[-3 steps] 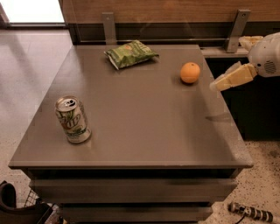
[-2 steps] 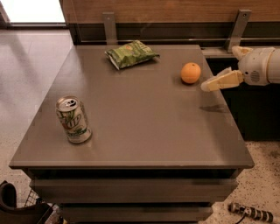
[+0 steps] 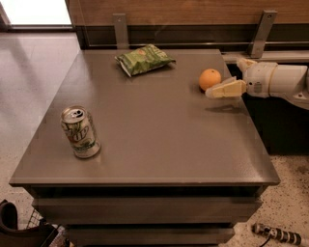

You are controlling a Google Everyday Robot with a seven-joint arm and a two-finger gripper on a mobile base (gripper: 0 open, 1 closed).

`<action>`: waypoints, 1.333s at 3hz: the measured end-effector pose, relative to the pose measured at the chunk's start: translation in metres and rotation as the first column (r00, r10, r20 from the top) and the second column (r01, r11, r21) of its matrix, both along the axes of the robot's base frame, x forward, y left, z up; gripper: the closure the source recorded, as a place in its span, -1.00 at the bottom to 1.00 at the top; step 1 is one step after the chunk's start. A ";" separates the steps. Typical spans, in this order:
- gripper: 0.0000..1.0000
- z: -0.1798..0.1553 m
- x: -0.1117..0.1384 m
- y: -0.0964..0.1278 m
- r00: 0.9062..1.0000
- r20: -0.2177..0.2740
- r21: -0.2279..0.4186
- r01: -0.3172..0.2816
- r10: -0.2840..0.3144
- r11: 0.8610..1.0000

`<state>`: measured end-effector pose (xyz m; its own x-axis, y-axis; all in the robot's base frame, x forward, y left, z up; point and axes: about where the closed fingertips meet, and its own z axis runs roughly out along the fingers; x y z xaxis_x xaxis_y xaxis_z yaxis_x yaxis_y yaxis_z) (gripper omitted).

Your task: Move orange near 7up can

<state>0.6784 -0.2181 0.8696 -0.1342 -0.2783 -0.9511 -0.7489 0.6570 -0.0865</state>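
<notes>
Grey tabletop over speckled floor, wood wall behind, bright window top left; my pincer hovers at the tabletop's right edge

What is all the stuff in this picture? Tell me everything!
table: one, grey-brown, fills the middle
soda can: one, white and green, standing at the table's front left
chip bag: one, green, lying at the table's back
orange: one, orange, at the table's back right
brackets: two, grey, on the wall behind the table
arm: one, white, reaching in from the right
pincer: one, cream, open, right beside the orange
</notes>
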 end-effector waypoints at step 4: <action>-1.00 -0.032 0.021 0.013 0.999 -0.004 0.135 -0.036 0.037 0.990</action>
